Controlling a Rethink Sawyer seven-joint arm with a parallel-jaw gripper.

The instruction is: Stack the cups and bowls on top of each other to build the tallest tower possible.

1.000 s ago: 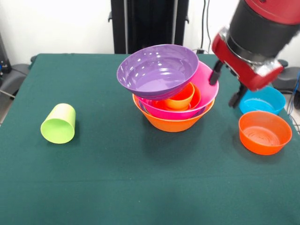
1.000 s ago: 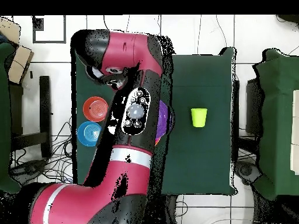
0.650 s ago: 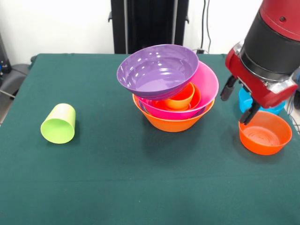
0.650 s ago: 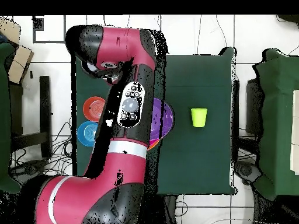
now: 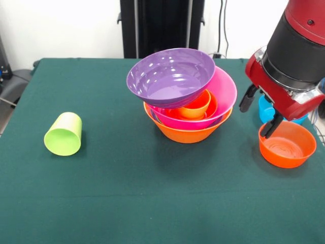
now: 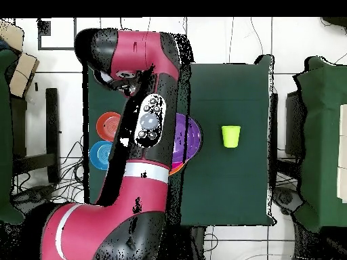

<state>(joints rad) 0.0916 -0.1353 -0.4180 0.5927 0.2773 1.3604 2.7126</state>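
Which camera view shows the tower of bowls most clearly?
The front view: the tower shows whole, with its orange base, pink bowl and tilted purple bowl on top. In the overhead view the arm covers most of it; only part of the purple bowl and slivers of pink and orange show.

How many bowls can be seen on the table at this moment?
At least 7: purple bowl tilted atop the pile, pink bowl, two nested orange ones inside it, yellow-orange base bowl; separate red-orange bowl and blue bowl beside. Others may be hidden within.
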